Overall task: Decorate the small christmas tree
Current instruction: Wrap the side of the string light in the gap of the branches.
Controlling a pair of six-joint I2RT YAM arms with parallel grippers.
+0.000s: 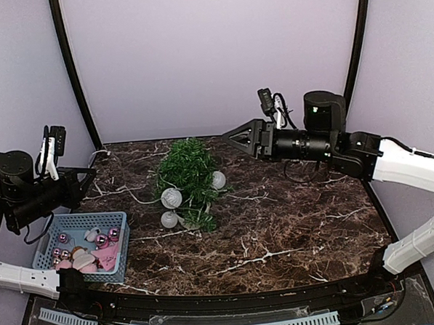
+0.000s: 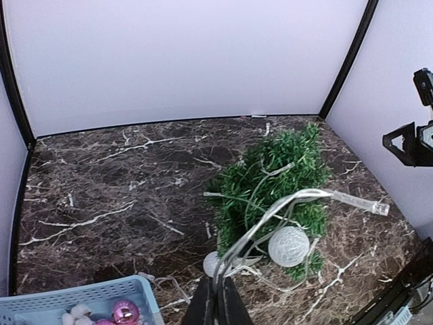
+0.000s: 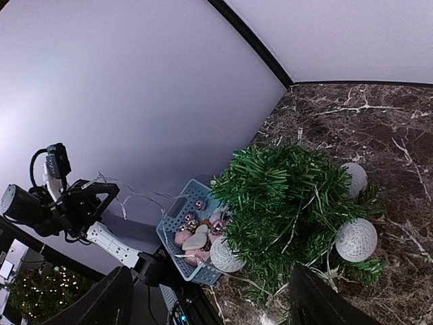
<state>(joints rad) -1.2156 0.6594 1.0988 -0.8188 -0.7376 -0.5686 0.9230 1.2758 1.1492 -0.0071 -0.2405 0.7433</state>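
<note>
Tree of bushy dark-green needles [image 1: 187,171] sits three o'clock from left gripper [image 1: 91,174], which clamps clear light cord [image 2: 318,193]; right gripper [image 1: 229,138] gapes.

The table [image 1: 293,224] is dark brown marble veined in white, against pale lilac walls [image 1: 212,61]. The small christmas tree [image 1: 188,164] has deep green needles and carries white textured balls [image 1: 171,198] on a clear light string [image 2: 304,195]. The basket [image 1: 89,217] is pale blue, with shiny pink baubles [image 1: 62,253] inside.
</note>
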